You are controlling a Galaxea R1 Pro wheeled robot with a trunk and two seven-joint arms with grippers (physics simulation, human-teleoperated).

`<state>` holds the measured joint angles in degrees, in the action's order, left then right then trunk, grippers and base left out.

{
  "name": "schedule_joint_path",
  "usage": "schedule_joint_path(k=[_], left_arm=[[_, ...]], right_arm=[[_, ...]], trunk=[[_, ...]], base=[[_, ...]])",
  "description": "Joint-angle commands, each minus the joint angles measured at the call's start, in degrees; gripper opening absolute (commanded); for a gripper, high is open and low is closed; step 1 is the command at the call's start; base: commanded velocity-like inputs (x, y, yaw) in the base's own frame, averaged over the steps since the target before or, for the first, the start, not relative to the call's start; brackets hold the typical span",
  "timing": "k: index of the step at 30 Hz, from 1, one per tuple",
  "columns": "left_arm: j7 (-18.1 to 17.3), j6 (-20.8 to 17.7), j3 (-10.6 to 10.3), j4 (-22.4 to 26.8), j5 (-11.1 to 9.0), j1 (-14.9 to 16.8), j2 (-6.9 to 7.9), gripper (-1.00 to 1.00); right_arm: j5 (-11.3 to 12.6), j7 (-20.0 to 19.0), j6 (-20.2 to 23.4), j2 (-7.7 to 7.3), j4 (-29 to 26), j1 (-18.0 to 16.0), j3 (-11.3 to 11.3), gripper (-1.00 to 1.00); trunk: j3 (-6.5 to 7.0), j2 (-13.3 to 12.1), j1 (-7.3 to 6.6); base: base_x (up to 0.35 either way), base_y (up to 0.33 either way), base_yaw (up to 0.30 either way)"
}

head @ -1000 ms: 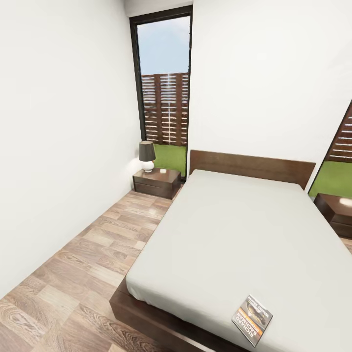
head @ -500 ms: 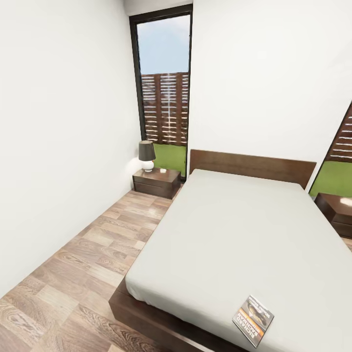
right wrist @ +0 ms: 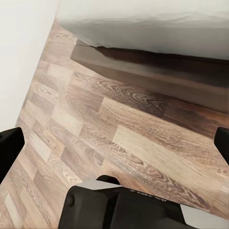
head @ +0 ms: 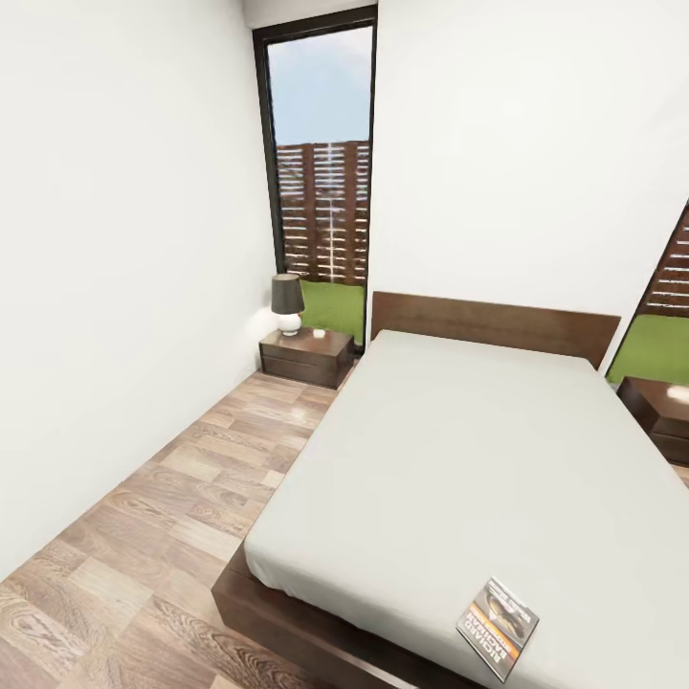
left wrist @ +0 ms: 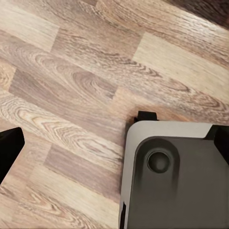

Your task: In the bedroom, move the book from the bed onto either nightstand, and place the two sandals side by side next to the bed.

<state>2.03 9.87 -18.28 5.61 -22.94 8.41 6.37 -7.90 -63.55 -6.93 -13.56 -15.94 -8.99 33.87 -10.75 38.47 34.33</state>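
Wood-plank floor (head: 182, 498) runs along the left side of the bed (head: 459, 459), white walls all round, tall dark-framed window (head: 321, 163) in the corner with fence and grass outside. Bed has a pale grey mattress, dark brown frame and headboard (head: 493, 325). Book (head: 495, 627) lies flat on the mattress near the foot-end corner, close to the edge, orange band visible. Nightstand (head: 308, 356) sits left of the headboard, touching nothing on the bed, with a dark-shaded lamp (head: 287, 304) on top. Second nightstand (head: 655, 411) partly cut off at the right edge. Left gripper (left wrist: 114, 138) hangs over bare planks, fingers at opposite frame edges, spread wide, nothing held. Right gripper (right wrist: 117, 143) same: wide apart, empty, over floor with the bed's frame and mattress edge ahead.
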Motion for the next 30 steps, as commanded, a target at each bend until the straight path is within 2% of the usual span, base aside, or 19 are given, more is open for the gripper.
schedule_joint_path(k=[1, 30], left_arm=[[0.2, 0.1, -0.5, 0.0, -0.4, 0.0, 0.01, 1.0], [0.3, 0.1, -0.5, 0.0, -0.3, 0.0, -0.02, 1.0]], right_arm=[[-0.6, -0.2, -0.6, 0.01, 0.0, -0.1, 0.4, 1.0], [-0.6, -0.2, -0.6, -0.41, 0.6, 0.0, 0.5, 1.0]], trunk=[[-0.27, 0.5, 0.24], [-5.48, 12.1, 6.61]], base=[[0.0, 0.0, 0.0], [0.0, 0.0, 0.0]])
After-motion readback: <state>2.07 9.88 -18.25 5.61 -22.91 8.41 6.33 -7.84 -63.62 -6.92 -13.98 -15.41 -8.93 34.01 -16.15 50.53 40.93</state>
